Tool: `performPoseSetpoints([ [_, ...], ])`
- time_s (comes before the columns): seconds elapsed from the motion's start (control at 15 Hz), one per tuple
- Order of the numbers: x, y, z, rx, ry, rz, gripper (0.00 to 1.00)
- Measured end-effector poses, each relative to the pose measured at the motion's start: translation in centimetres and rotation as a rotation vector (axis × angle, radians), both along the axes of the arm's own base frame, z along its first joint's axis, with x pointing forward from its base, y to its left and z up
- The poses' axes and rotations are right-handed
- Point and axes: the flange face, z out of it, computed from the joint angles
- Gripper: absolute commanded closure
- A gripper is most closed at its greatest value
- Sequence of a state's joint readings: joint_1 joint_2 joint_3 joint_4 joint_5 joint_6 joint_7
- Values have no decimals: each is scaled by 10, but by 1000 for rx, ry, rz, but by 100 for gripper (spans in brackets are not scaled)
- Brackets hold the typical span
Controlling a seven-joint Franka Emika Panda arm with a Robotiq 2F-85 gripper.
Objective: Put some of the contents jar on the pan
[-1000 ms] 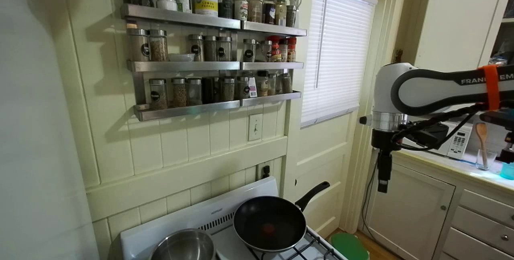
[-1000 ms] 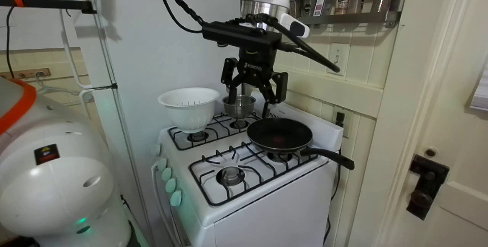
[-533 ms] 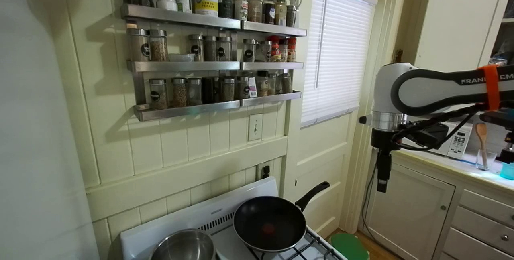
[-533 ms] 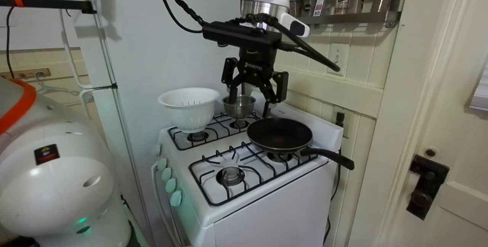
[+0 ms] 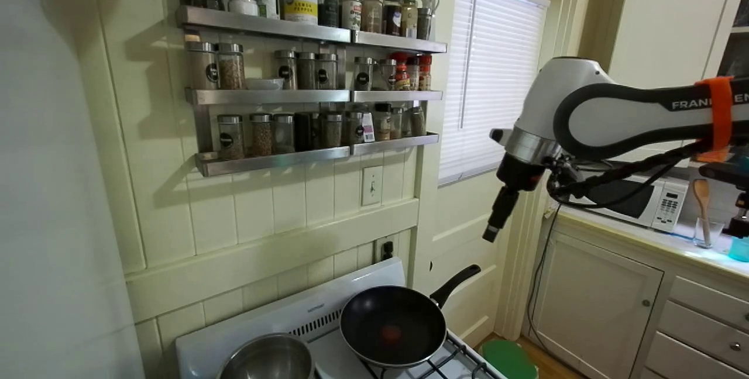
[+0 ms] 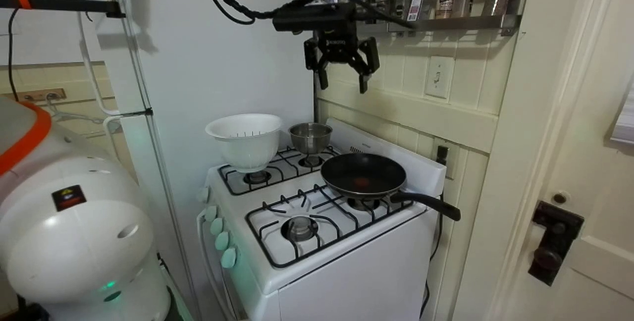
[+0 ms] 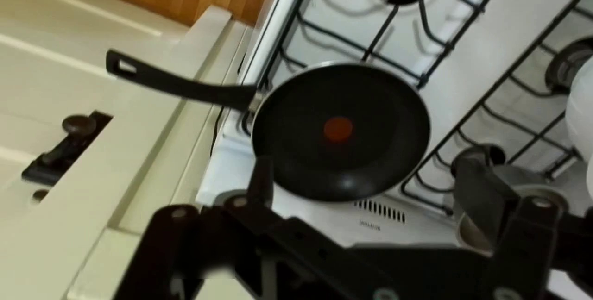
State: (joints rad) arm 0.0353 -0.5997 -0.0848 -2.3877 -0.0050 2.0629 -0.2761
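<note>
- Gripper: I find its fingers well apart, a plain gap between the tips. I note the tool in the air, higher than the stove and clear of it.
- Frying pan: below the fingertips and apart from them, seated on the stove. In my wrist view it lies ahead of the gap, its red centre spot in sight; the fingertip at that view's left overlaps its rim.
- Pan handle: runs out past the stove's edge, on that same finger's side.
- Tool attitude: in an exterior view the arm extends from the right edge; the gripper is tilted, tips down and toward the pan's side.
- Steel pot: also lower than the tool; in the wrist view a finger partly hides it.
- White colander: lower than the tool and to its left in an exterior view.
- Spice jars on wall racks: left of the tool and higher than its tips in an exterior view. I cannot tell which jar the task means.
- Microwave: right of the gripper in an exterior view, partly behind the arm.
</note>
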Motion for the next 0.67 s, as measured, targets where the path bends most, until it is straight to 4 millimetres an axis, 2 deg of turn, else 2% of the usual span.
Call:
performPoseSetpoints([
  [0.27, 47, 23, 63, 7, -212, -73, 0],
  [0.67, 114, 26, 149, 35, -383, -206, 0],
])
